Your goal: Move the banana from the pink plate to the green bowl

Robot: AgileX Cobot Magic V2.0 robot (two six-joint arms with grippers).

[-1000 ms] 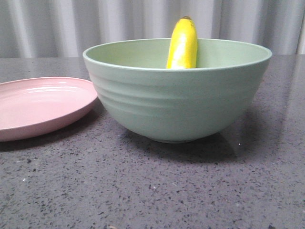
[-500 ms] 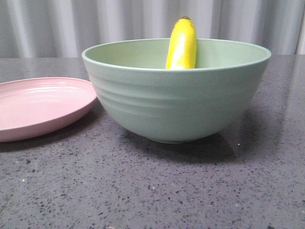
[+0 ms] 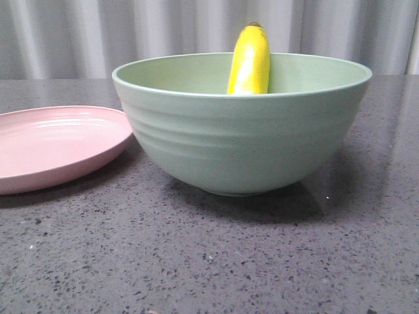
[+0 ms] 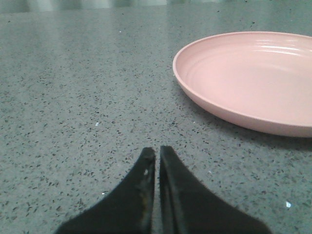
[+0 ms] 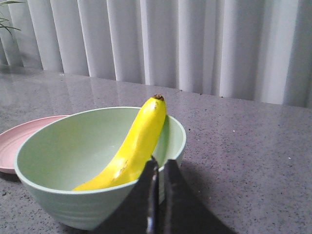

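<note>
Inside green bowl (image 5: 63,146), banana (image 5: 131,146) leaning, lower half front-hidden

A dark grey table (image 3: 216,261) with small black and white specks fills the lower part of the front view. Its surface is glossy and reflects some light. Behind it hangs a pale grey curtain (image 3: 163,33) with vertical folds. A few green plant leaves (image 5: 9,14) show at one corner of the right wrist view.
</note>
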